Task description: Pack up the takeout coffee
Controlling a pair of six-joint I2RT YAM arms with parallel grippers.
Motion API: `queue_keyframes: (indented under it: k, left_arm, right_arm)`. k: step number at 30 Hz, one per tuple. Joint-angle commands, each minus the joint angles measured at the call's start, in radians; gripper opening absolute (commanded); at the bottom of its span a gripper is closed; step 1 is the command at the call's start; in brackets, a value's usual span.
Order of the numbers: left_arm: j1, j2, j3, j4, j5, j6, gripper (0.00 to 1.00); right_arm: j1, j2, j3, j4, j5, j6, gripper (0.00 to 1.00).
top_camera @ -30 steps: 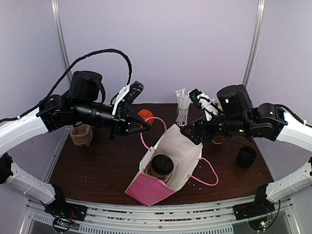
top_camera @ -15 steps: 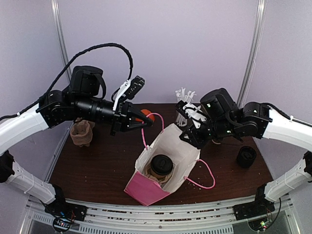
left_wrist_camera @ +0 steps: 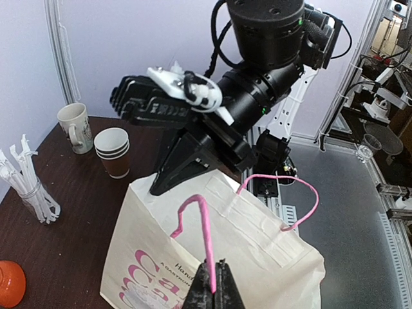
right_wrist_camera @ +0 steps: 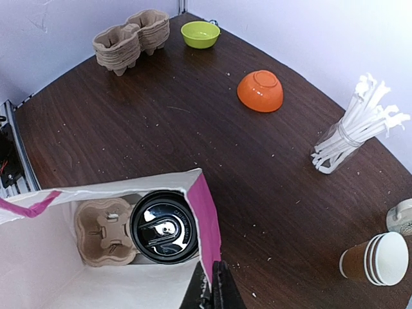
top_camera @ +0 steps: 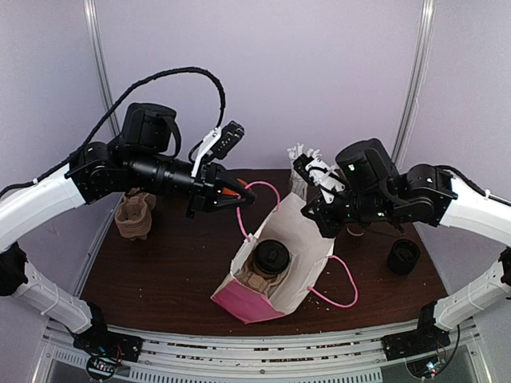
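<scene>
While the paper bag (top_camera: pixel 307 239) stands with its mouth open at the middle of the dark table (top_camera: pixel 168 271), the takeout coffee (top_camera: pixel 271 256) sits inside it, upright, with its black lid on. The cup occupies one pocket of a cardboard cup carrier (top_camera: pixel 257 279) that lies on the bag's floor. The carrier's other visible pocket, to the left in the right wrist view, holds nothing.

Left gripper (top_camera: pixel 239 194): fingers pressed together on the bag's far-left pink handle (left_wrist_camera: pixel 207 244), pinching it near its middle. The handle rises in a loop above the fingers in the left wrist view.

Right gripper (top_camera: pixel 322 222): fingers pinched on the bag's upper rim at its right side, beside the pink gusset. The second pink handle (top_camera: pixel 343 283) hangs loose against the bag's near-right side.

Other items on the table:
- Orange bowl (right_wrist_camera: pixel 260 91), upside down, far of the bag.
- Green bowl (right_wrist_camera: pixel 199 33), upright, at the far-left corner.
- Stack of cardboard cup carriers (top_camera: pixel 132 215), at the left edge.
- Bundle of white straws (top_camera: pixel 302 171) in a clear holder, at the far edge.
- Stack of kraft paper cups (left_wrist_camera: pixel 112 151), without lids, behind the right arm.
- Printed mug (left_wrist_camera: pixel 74 127), just beside that cup stack.
- Black stack of lids (top_camera: pixel 404 256), at the right, well apart from the bag.
</scene>
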Motion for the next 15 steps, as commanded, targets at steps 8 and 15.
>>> queue_keyframes:
  k: [8, 15]
  left_arm:
    - [-0.003, -0.027, -0.005, 0.067, 0.020, -0.025, 0.00]
    - [-0.003, -0.055, -0.058, 0.072, 0.006, -0.046, 0.00]
  right_arm:
    - [0.097, -0.113, -0.067, 0.142, 0.254, -0.071, 0.00]
    - [0.133, -0.136, -0.104, 0.180, 0.293, -0.085, 0.00]
